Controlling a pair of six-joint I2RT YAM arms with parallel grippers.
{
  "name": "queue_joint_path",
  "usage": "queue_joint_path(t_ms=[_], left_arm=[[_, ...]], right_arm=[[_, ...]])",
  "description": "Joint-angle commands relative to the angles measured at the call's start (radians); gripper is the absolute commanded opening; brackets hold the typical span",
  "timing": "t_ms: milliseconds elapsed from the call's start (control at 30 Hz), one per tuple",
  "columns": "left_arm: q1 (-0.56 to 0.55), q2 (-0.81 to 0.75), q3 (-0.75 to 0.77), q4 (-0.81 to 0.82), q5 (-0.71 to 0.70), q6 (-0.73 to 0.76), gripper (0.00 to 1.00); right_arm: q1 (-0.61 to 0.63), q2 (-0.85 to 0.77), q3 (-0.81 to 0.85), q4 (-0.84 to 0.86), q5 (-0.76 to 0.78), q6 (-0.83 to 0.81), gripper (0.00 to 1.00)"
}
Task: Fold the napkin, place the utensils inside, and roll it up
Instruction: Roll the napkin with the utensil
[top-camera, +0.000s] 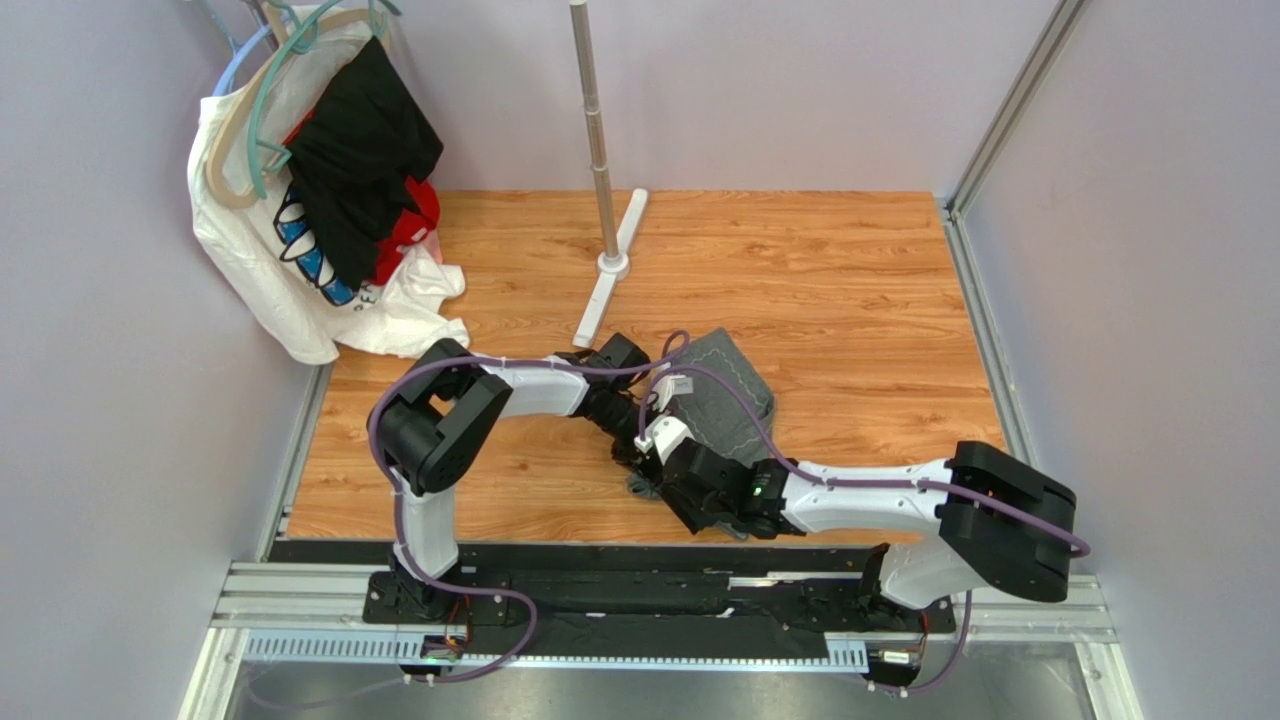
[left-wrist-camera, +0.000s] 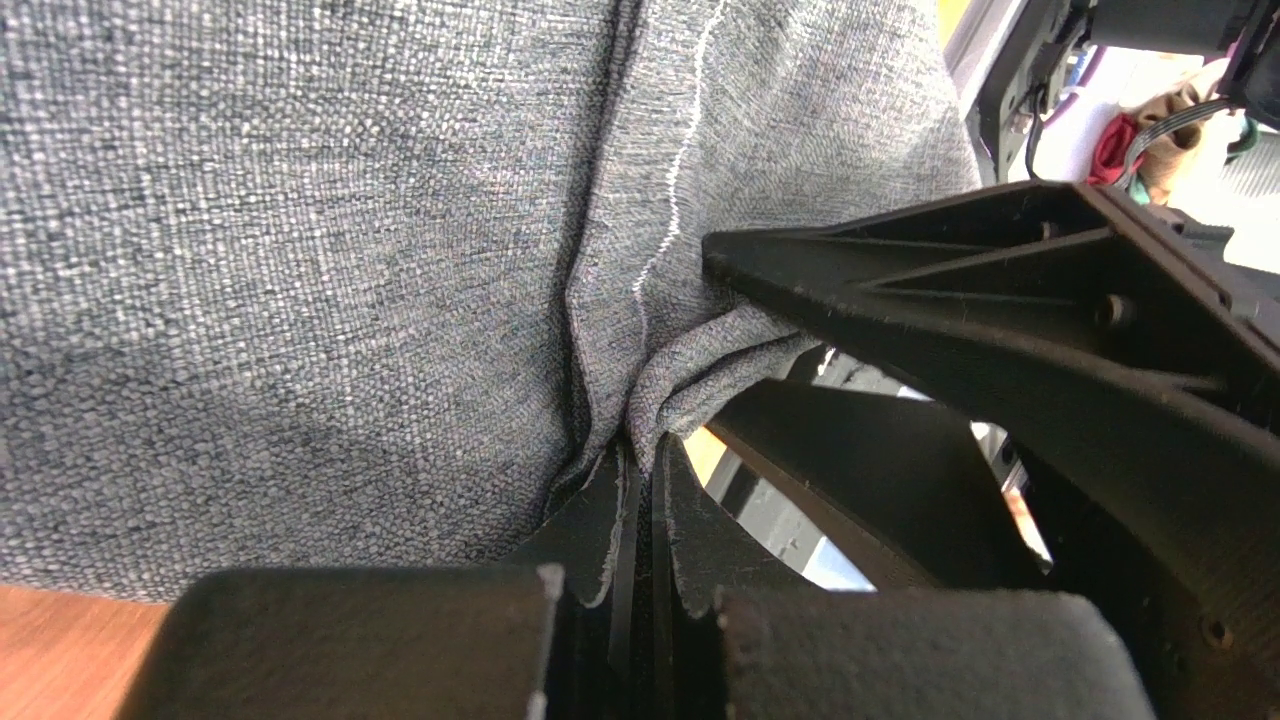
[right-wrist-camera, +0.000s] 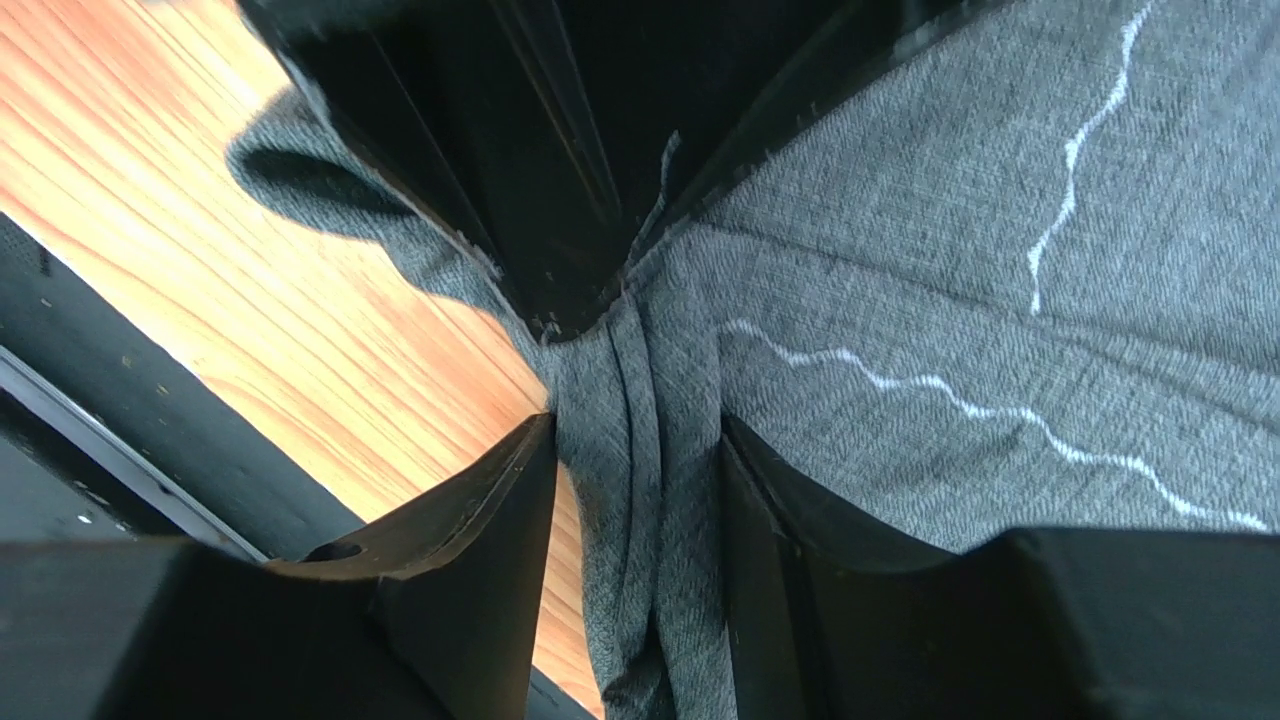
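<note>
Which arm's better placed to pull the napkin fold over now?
Left, probably. The left end effector is shut on the napkin, fabric pinched between its tips. The right end effector only straddles a bunched strip; firm grip unclear.

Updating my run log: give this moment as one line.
left gripper: shut on napkin | right gripper: astride bunched napkin, grip unclear
</note>
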Motion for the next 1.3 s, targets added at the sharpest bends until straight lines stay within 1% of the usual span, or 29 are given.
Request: queue_joint_path(t_ms=[0, 67, 100, 167, 200, 267, 300, 367, 400, 433, 500, 600, 733, 867, 967, 1000, 1133, 1167, 1267], left_arm=[[0.002, 0.047, -0.005, -0.071, -0.08, 0.047, 0.0], [0.006, 0.048, -0.006, -0.065, -0.077, 0.044, 0.0], [0.007, 0.048, -0.008, -0.064, -0.076, 0.043, 0.0], [0.007, 0.048, -0.016, -0.056, -0.071, 0.041, 0.0], [0.009, 0.044, -0.017, -0.051, -0.069, 0.04, 0.0], [0.012, 0.039, -0.025, -0.042, -0.066, 0.032, 0.0], [0.013, 0.031, -0.026, -0.035, -0.068, 0.031, 0.04], [0.018, 0.024, -0.035, -0.027, -0.068, 0.023, 0.11], [0.021, 0.012, -0.04, -0.016, -0.072, 0.02, 0.21], [0.025, 0.005, -0.045, -0.01, -0.069, 0.014, 0.27], [0.03, -0.018, -0.06, 0.014, -0.071, 0.014, 0.42], [0.033, -0.044, -0.08, 0.05, -0.077, 0.021, 0.48], [0.038, -0.082, -0.12, 0.106, -0.097, 0.031, 0.5], [0.044, -0.159, -0.178, 0.232, -0.097, 0.041, 0.51], [0.05, -0.192, -0.206, 0.29, -0.103, 0.047, 0.53], [0.05, -0.203, -0.213, 0.306, -0.1, 0.047, 0.6], [0.052, -0.261, -0.252, 0.37, -0.112, 0.052, 0.62], [0.053, -0.292, -0.256, 0.383, -0.123, 0.055, 0.76], [0.056, -0.366, -0.284, 0.416, -0.181, 0.058, 0.76]], right_arm=[[-0.004, 0.06, 0.006, 0.025, -0.07, 0.01, 0.45], [-0.007, 0.089, 0.011, 0.016, -0.067, 0.025, 0.43], [-0.016, 0.098, 0.014, 0.011, -0.062, 0.048, 0.37], [-0.027, 0.115, 0.014, 0.001, -0.085, 0.059, 0.3], [-0.041, 0.115, 0.013, -0.002, -0.094, 0.065, 0.22], [-0.059, 0.12, 0.011, -0.004, -0.151, 0.067, 0.15], [-0.075, 0.118, 0.013, -0.004, -0.166, 0.067, 0.07], [-0.092, 0.113, 0.01, -0.004, -0.218, 0.064, 0.03], [-0.113, 0.112, 0.008, -0.004, -0.237, 0.065, 0.0], [-0.125, 0.109, 0.006, -0.002, -0.292, 0.065, 0.0], [-0.158, 0.109, 0.0, 0.004, -0.329, 0.064, 0.0], [-0.196, 0.118, -0.001, 0.014, -0.406, 0.054, 0.0], [-0.247, 0.129, -0.003, 0.027, -0.508, 0.047, 0.0], [-0.308, 0.132, -0.007, 0.037, -0.585, 0.037, 0.0], [-0.337, 0.143, 0.0, 0.039, -0.643, 0.027, 0.0], [-0.342, 0.146, 0.002, 0.039, -0.657, 0.024, 0.0], [-0.365, 0.173, 0.01, 0.04, -0.708, 0.016, 0.0], [-0.375, 0.179, 0.011, 0.042, -0.717, 0.014, 0.0], [-0.405, 0.19, 0.01, 0.05, -0.752, 0.016, 0.0]])
